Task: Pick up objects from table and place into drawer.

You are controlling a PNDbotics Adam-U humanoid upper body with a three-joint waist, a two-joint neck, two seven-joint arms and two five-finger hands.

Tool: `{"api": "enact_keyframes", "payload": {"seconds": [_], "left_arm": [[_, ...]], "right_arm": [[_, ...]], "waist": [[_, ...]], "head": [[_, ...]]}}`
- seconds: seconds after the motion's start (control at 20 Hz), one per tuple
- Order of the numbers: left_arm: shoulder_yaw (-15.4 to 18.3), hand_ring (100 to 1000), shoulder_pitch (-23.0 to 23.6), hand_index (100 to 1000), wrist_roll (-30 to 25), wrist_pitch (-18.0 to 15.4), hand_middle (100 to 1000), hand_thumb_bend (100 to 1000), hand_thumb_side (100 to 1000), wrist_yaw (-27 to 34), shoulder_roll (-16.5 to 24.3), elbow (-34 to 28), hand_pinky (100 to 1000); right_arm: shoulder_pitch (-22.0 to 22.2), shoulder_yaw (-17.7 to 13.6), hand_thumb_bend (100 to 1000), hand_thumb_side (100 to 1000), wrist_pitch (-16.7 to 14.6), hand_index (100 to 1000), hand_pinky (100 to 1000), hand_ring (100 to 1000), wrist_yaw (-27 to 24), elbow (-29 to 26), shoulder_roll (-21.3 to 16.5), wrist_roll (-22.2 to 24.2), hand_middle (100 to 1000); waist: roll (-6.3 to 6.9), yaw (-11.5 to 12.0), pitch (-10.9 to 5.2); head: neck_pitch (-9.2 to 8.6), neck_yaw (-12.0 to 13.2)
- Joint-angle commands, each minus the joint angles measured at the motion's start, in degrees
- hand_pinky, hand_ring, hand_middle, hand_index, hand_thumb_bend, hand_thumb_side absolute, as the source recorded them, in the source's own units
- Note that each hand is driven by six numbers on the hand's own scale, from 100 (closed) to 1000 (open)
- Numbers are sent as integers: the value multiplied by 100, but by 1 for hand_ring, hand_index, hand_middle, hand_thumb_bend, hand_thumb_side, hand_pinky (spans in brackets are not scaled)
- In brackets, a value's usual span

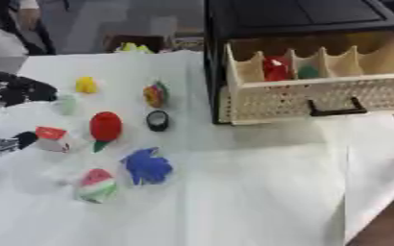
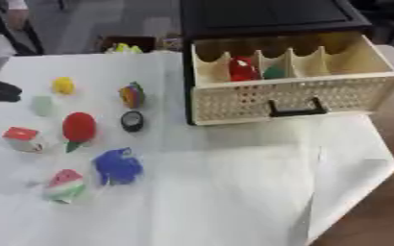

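Reaching in from the side, the left hand (image 1: 7,91) spreads wide by the red-topped block (image 1: 52,138), with toys crowding nearby; the drawer (image 1: 318,96) stands open.

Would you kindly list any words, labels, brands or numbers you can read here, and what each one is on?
None can be read.
Red-and-white box: its faces are too blurred to show any print.
Drawer and black cabinet: no lettering shows.
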Motion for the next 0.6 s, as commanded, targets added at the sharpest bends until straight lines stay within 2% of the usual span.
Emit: {"api": "enact_keyframes", "payload": {"seconds": [0.05,0.3,0.6], "left_arm": [[15,914,-148,1000,-137,193,889,372,1000,-214,56,113,822],[-4,902,-263,967,-345,305,855,459,1000,-474,-32,277,824],[-24,866,-334,947,-397,337,784,483,1000,-631,-106,414,802]], "right_arm": [[-51,-69,236,864,-7,825,295,542,-51,-83,-64,29,530],[-34,-82,235,858,-6,823,293,540,-66,-83,-53,47,529],[-23,-97,234,849,-4,820,290,538,-73,-83,-39,64,527]], "waist": [[6,-12,-65],[14,-29,-52],[31,-44,-34]], "head": [[-76,14],[-89,25],[-112,49]]}}
